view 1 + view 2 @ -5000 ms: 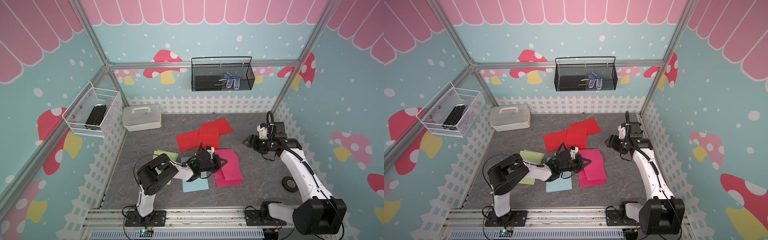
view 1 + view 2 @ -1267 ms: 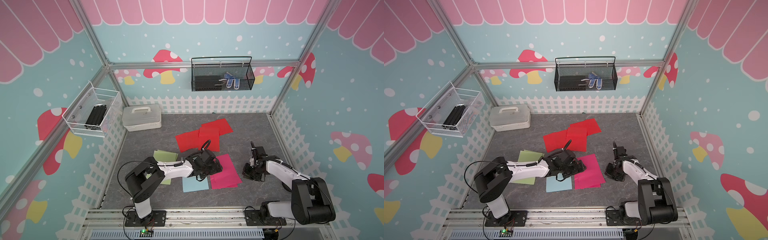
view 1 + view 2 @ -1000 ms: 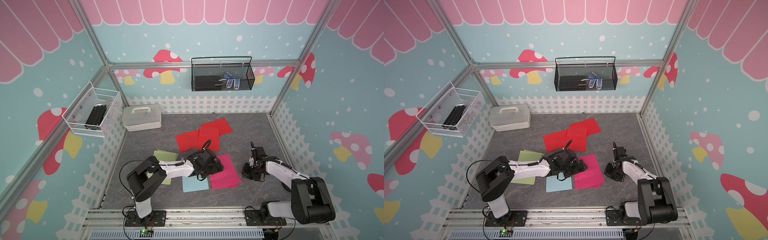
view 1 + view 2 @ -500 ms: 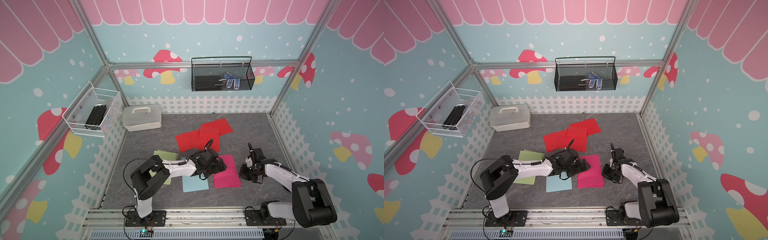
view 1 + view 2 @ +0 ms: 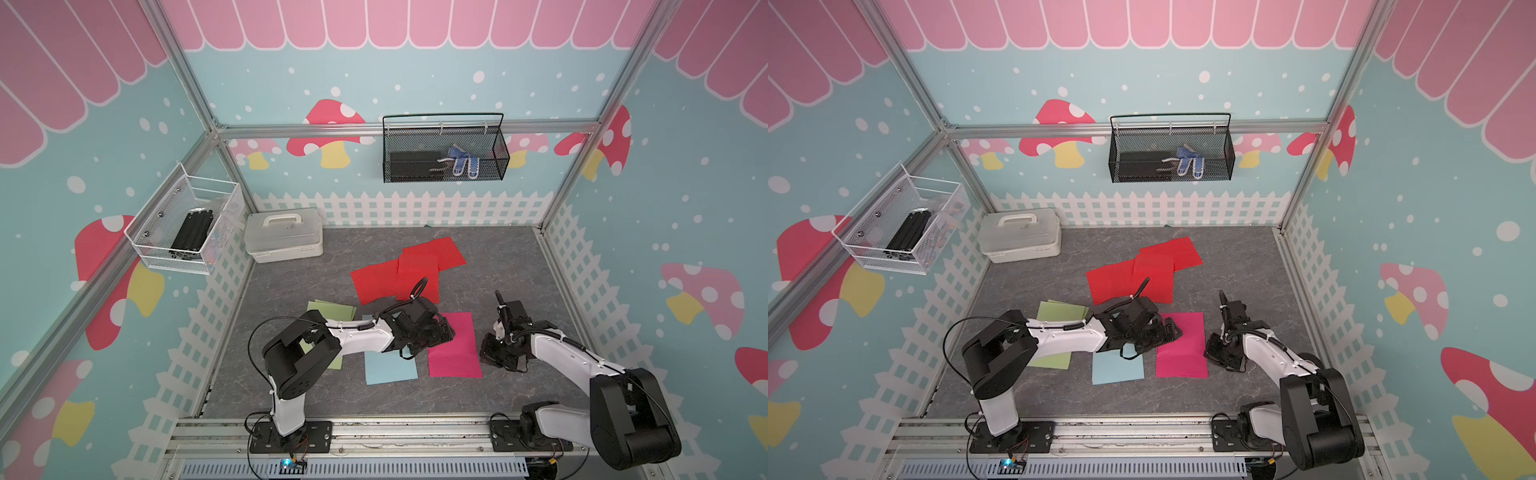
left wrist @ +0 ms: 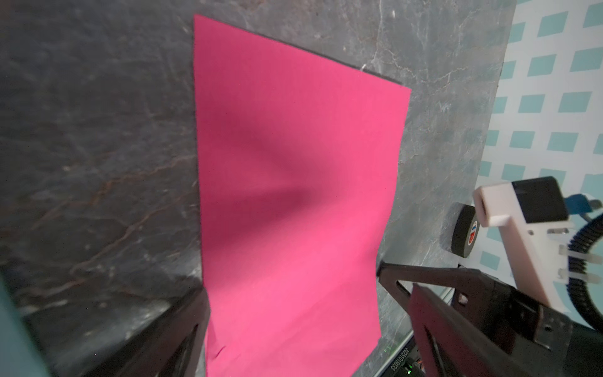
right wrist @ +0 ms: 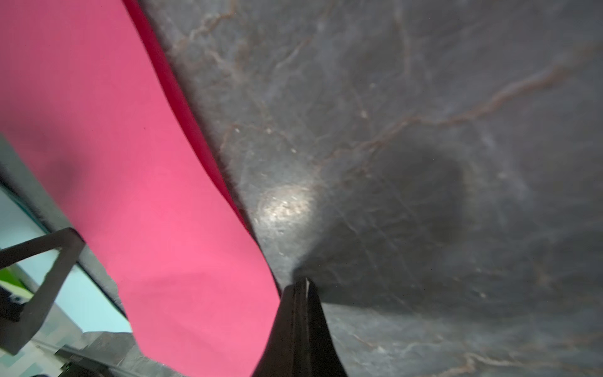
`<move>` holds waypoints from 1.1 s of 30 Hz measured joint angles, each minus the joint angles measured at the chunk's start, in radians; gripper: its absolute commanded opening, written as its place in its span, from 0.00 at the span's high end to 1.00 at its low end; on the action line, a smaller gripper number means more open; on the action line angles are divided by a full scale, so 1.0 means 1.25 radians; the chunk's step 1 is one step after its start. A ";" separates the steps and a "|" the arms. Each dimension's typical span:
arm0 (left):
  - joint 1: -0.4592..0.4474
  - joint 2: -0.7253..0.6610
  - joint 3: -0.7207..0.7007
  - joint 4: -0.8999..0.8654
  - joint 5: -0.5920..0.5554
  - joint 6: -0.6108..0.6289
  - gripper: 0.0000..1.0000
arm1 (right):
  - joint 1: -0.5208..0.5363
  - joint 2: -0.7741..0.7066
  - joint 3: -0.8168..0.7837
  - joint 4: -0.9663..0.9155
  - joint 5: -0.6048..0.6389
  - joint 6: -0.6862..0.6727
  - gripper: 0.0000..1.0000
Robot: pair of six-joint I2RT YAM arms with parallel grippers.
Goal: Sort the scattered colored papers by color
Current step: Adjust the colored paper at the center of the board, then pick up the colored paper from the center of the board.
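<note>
The colored papers lie flat on the grey table. In both top views I see red sheets (image 5: 407,270) (image 5: 1133,274) overlapping at the back, and green sheets (image 5: 332,309) partly under my left arm. A light blue sheet (image 5: 390,368) lies in front, with a squared magenta-pink stack (image 5: 455,347) (image 5: 1183,349) to its right. My left gripper (image 5: 442,332) (image 6: 306,290) is open, low over the pink stack's left part, its fingers (image 6: 169,333) straddling it. My right gripper (image 5: 492,351) (image 7: 301,284) is shut and empty, its tip on the table at the stack's right edge (image 7: 130,163).
A white lidded box (image 5: 284,241) stands at the back left. A black tape roll (image 6: 463,228) sits by the right fence behind my right arm. Wire baskets hang on the back wall (image 5: 444,153) and on the left wall (image 5: 187,224). The arm rail (image 5: 374,436) runs along the front.
The fanned, slanted pink sheets have been squared into one straight stack. My right gripper slid left against their edge, now shut. My left gripper opened over them.
</note>
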 measured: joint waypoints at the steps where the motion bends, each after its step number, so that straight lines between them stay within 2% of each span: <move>1: 0.000 -0.003 0.000 -0.009 -0.005 0.003 0.01 | 0.000 -0.010 -0.003 -0.009 0.009 0.005 1.00; 10: 0.002 -0.065 0.005 -0.108 -0.064 0.053 0.01 | 0.000 -0.101 0.001 -0.076 0.078 0.040 1.00; 14: 0.001 -0.140 0.009 -0.145 -0.126 0.095 0.01 | 0.000 -0.140 0.040 -0.111 0.102 0.038 0.92; 18: 0.016 -0.255 0.009 -0.152 -0.186 0.147 0.01 | 0.000 -0.155 0.122 -0.122 0.110 0.016 0.72; 20: 0.047 -0.299 0.009 -0.149 -0.194 0.168 0.01 | 0.000 -0.149 0.162 -0.113 0.107 -0.005 0.70; 27: 0.193 -0.374 -0.007 -0.153 -0.200 0.222 0.02 | 0.001 -0.014 0.329 -0.070 0.078 -0.058 0.38; 33: 0.273 -0.397 -0.020 -0.158 -0.170 0.252 0.02 | 0.001 0.190 0.533 -0.027 0.042 -0.084 0.37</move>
